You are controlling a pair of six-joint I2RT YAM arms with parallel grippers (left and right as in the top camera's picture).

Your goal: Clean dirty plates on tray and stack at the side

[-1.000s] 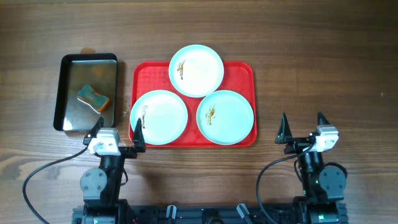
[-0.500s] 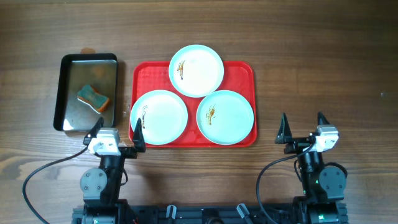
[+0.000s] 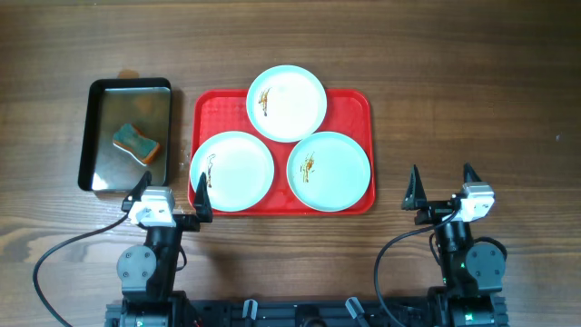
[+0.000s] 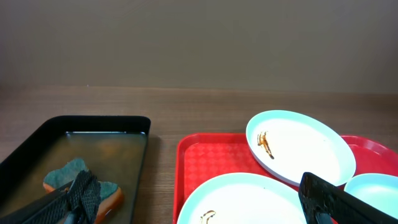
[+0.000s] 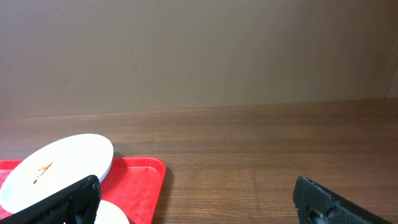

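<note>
Leftmost on the wooden bench (image 3: 454,73) stands a black metal pan (image 3: 130,83), just beside the red tray (image 3: 213,113) but apart from it. A sponge (image 3: 136,142) with a blue-green top and an orange underside lies inside the pan, towards its near half; the left wrist view shows murky liquid around it.

Near the bench's front edge, the left claw (image 3: 172,182) sits with its fingers spread wide apart and nothing between them. It points towards the gap between pan and tray. In the overhead view its right finger overlaps the tray's near-left corner.

The red tray occupies the bench centre and carries all three dirty plates.
- The near-left plate (image 3: 232,171) shows a thin brown smear by its left rim.
- The far plate (image 3: 287,103) overhangs the tray's far rim and shows a yellow-brown smear on its left part.
- The near-right plate (image 3: 329,171) shows a smear just left of its centre.

The three plates sit close together; whether their rims touch cannot be told.

Right of the tray, well clear of it, the right claw (image 3: 441,177) also stands with fingers spread apart, empty, over bare bench.
</note>
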